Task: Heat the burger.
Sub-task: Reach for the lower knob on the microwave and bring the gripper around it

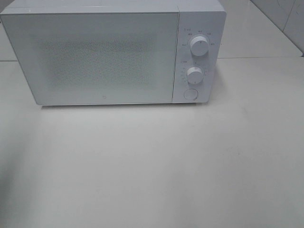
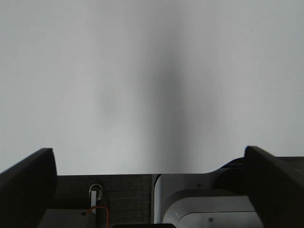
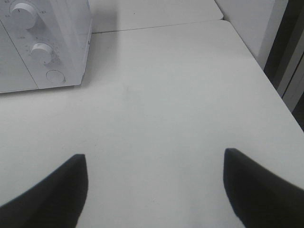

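The burger is out of view in every frame. A white microwave [image 1: 104, 52] stands at the back of the table with its door shut; two knobs and a round button [image 1: 190, 94] sit on its right panel. Its control panel also shows in the right wrist view [image 3: 40, 50]. Neither arm appears in the exterior high view. My left gripper [image 2: 152, 164] is open over bare white surface, its dark fingers [image 2: 28, 175] wide apart. My right gripper [image 3: 156, 164] is open too, above the white table to the right of the microwave, with nothing between its fingers [image 3: 61, 190].
The white table [image 1: 152, 166] stretches in front of the microwave. Its right edge [image 3: 266, 76] shows in the right wrist view, with a dark gap beyond. A seam to a second table [image 3: 156, 26] runs behind.
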